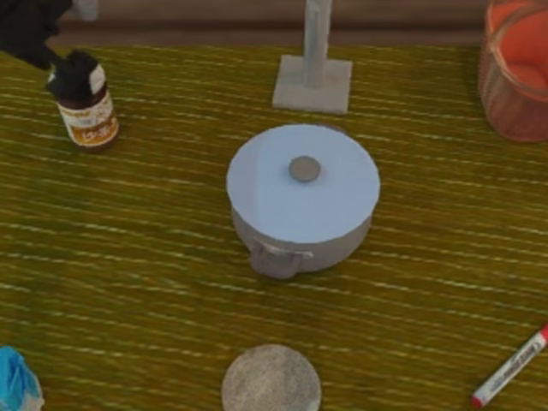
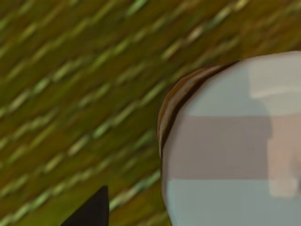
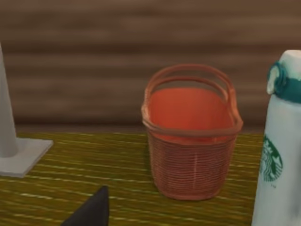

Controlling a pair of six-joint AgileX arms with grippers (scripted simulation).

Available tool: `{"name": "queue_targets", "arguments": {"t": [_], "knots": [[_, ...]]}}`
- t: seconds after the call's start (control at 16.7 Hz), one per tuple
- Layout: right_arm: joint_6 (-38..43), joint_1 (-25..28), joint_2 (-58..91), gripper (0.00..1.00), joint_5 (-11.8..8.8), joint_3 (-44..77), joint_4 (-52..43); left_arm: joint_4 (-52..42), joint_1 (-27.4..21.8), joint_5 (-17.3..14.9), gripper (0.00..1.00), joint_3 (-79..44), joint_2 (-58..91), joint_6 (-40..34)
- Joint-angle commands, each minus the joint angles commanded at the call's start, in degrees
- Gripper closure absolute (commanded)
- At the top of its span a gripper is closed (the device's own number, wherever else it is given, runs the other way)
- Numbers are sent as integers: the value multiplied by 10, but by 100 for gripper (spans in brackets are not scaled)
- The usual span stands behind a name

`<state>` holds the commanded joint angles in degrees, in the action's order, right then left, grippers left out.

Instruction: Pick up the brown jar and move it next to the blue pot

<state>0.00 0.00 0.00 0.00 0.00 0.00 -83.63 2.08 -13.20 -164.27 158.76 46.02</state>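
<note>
The left gripper [image 1: 70, 67] sits at the cap of the brown jar [image 1: 88, 110], which stands in the far-left corner of the table [image 1: 128, 282], near the left and far edges; whether the fingers clench the cap cannot be told, as the left wrist view shows only the cap close up. The blue pot [image 1: 301, 199] stands at centre, well apart from the jar, with bare mat between them. The right gripper is outside the top view.
</note>
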Motion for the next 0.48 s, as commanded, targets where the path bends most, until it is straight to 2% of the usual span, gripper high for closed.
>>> {"name": "queue_targets", "arguments": {"t": [0.48], "knots": [[0,0,0,0,0,0,0,9,-3,0,0,8,1,-2]]}}
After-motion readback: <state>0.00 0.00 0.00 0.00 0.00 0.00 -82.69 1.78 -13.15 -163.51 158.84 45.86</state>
